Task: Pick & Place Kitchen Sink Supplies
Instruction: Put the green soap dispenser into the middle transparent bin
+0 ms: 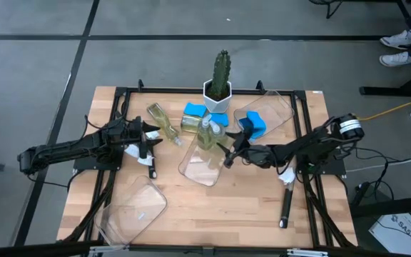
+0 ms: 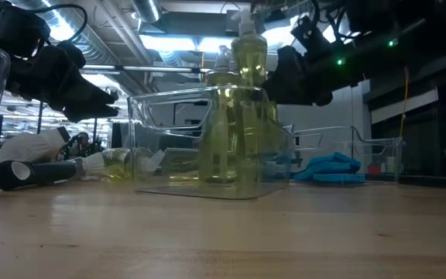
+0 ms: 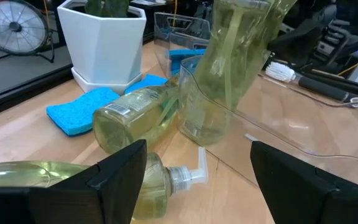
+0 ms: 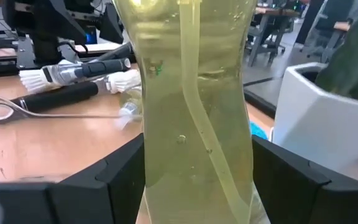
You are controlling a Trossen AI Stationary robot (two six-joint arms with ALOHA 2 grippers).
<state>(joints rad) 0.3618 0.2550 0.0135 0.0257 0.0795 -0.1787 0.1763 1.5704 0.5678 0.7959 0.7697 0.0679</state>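
1. The right gripper (image 1: 228,153) sits at the middle of the table with its two dark fingers (image 4: 98,186) either side of an upright soap bottle (image 4: 194,118). The right wrist view shows the bottle filling the gap between them, its long axis vertical and crossing the line between the fingers squarely. The jaws stand wide on the bottle's body; they look closed on it, though actual contact at the pads is hidden.
2. That bottle (image 1: 207,134) stands over the upper end of a clear tray (image 1: 200,165), directly ahead of the right gripper. In the low view its base (image 2: 235,167) appears to reach the tray floor, seen through the clear wall, so I judge it set down or very nearly so.
3. The left gripper (image 1: 150,135) hovers just left of centre, fingers spread and holding nothing.
4. Directly ahead of it lies a second bottle (image 3: 73,183) on its side, pump end towards the tray, its long axis running roughly across the gap between the fingers.
5. Beyond lies a third bottle (image 3: 138,115), also on its side, touching a blue sponge (image 3: 82,109).
6. Farthest stand the cactus pot (image 3: 104,40) and another sponge (image 1: 253,124) in the far tray (image 1: 280,108).
7. The left arm is the nearer one for either lying bottle.
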